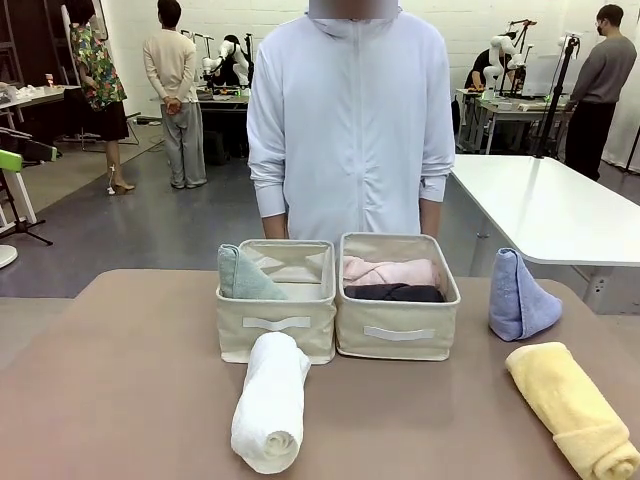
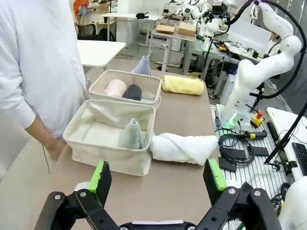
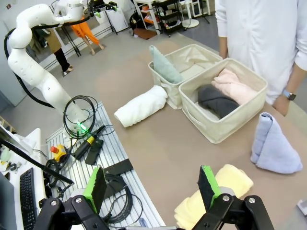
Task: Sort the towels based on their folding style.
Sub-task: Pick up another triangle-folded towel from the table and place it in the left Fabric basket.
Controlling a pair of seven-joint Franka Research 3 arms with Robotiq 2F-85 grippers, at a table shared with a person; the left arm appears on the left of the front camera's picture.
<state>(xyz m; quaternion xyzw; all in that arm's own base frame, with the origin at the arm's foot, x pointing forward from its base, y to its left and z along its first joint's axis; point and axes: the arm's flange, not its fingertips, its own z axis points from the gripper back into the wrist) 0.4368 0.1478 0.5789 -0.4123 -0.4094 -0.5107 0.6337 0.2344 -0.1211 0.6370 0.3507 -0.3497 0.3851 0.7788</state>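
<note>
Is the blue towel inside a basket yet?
No, it's out. The blue towel stands as a cone on the table, beside the right basket, not touching it.

Beyond the far edge of the brown counter (image 1: 120,380), a grey floor (image 1: 150,225) is being shown, evenly lit. A tan patch of flooring (image 1: 60,175) is being seen at the left. Past the counter's far right corner, space is being taken up by a white table (image 1: 545,205). The room is being closed off at the back by a white wall (image 1: 270,20), in front of which cluttered workbenches (image 1: 225,98) are being kept.
</note>
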